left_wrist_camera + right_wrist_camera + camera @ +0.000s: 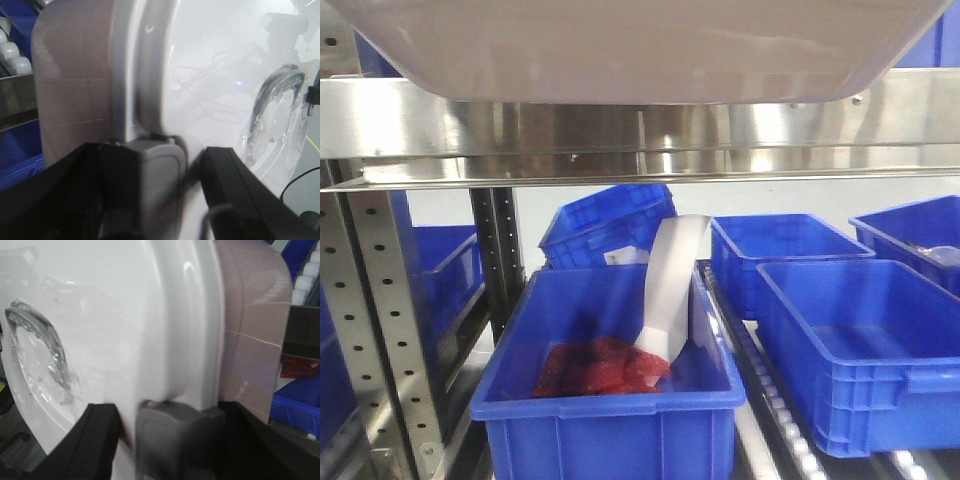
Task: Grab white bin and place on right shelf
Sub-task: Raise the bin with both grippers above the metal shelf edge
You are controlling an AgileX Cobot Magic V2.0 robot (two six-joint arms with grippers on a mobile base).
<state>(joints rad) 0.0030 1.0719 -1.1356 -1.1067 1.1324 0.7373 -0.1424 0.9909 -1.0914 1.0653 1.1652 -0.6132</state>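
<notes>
– Grey finger pads [155, 185], one in each wrist view, are pressed onto the rim of the white bin [75, 85]. Nothing sits closer to the lenses than that.

– So both arms have hold of it?

– Yes. The left gripper [167, 172] is clenched on the rim at one end and the right gripper [172, 425] on the other, with black fingers either side of the lip.

– How many tubs?

– One white bin. Its glossy white wall [100, 315] faces the wrist cameras, with the pinkish wall beside it. From the front its underside fills the top of the view, high against the stainless rail of the right shelf [620, 135] and overlapping the rail's upper edge. Whether it rests on anything, I cannot tell.

– And below the rail?

– Six blue bins [610, 420]. One is front and centre, one tilted behind it, one is left behind the posts, and three are to the right. The centre one holds one red mesh bundle [605, 368] and one white scoop [672, 290] leaning on its back wall.

– Any room?

– An open band runs between the rail's lower lip and the bin rims. Two perforated posts [380, 330] close the left side. A narrow roller track [752, 385] shows between the centre bin and the front right one.
</notes>
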